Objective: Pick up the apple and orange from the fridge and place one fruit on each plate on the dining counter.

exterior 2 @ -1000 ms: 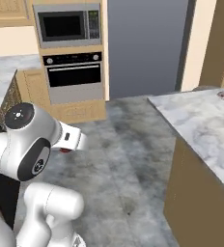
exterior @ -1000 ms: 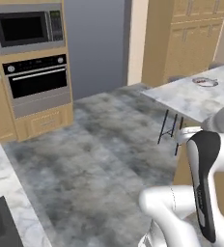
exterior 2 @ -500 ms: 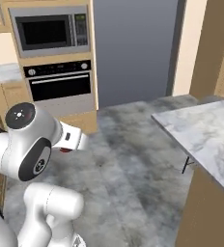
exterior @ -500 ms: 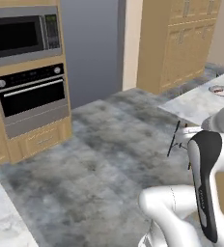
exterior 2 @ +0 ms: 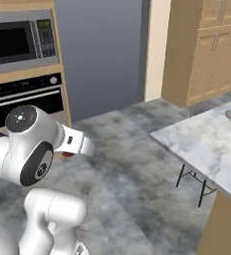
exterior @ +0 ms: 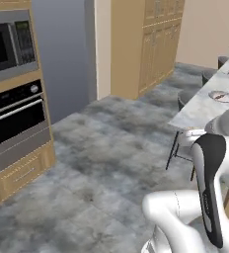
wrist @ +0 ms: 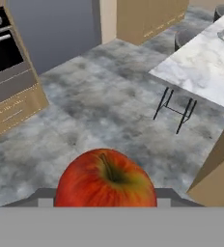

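Glossy round red apple (wrist: 105, 178) with yellow-green flush round stem, pinched in hand (wrist: 105, 202), camera swung rightward since earlier, white marble bench (exterior 2: 207, 144) nearer.

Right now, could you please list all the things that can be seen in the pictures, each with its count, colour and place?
apple: one, red with yellow-green near the stem, at the bottom of the hand view, close to the gripper.
dining counter: one, white marble with grey veins, on the right.
plate: one, pale grey-white, on the dining counter.
stools: at least three, dark, along the counter's far side.
fridge: one, grey door, closed, between oven and wall.
wall oven: one, steel and black, on the left.
microwave: one, steel and black, above the oven.
tall cabinets: tan wood, at the back.
robot arm: one, white with dark joints, in the foreground.
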Controlling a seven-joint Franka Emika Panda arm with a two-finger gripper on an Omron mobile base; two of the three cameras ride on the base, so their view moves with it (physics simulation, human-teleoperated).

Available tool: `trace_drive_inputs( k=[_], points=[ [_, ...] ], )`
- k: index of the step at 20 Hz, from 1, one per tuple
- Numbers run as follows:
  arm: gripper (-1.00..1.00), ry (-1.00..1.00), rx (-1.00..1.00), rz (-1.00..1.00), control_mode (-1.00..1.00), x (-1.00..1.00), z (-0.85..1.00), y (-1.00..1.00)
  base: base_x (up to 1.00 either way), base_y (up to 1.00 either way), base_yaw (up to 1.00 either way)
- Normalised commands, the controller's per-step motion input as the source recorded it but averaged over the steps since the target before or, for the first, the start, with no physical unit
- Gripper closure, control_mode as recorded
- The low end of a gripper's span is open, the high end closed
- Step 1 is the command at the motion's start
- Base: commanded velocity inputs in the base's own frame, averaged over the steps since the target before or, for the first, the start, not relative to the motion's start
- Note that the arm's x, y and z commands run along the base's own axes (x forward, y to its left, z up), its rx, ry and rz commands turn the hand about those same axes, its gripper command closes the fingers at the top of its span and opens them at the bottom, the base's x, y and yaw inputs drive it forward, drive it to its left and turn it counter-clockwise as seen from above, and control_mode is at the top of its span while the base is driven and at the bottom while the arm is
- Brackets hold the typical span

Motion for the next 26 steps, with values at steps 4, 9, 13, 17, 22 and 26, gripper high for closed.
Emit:
trace_drive_inputs(
  k=[4, 9, 13, 17, 22, 26],
  points=[
    [1.0, 0.0, 0.0, 0.0, 1.0, 0.0, 0.0, 0.0, 1.0, 0.48, -0.52],
    [1.0, 0.0, 0.0, 0.0, 1.0, 0.0, 0.0, 0.0, 1.0, 0.54, -0.54],
    [1.0, 0.0, 0.0, 0.0, 1.0, 0.0, 0.0, 0.0, 0.93, 0.56, -0.62],
    [1.0, 0.0, 0.0, 0.0, 1.0, 0.0, 0.0, 0.0, 0.78, 0.54, -0.66],
    [1.0, 0.0, 0.0, 0.0, 1.0, 0.0, 0.0, 0.0, 0.58, 0.56, -0.73],
    [1.0, 0.0, 0.0, 0.0, 1.0, 0.0, 0.0, 0.0, 0.91, 0.59, -0.6]
  ],
)
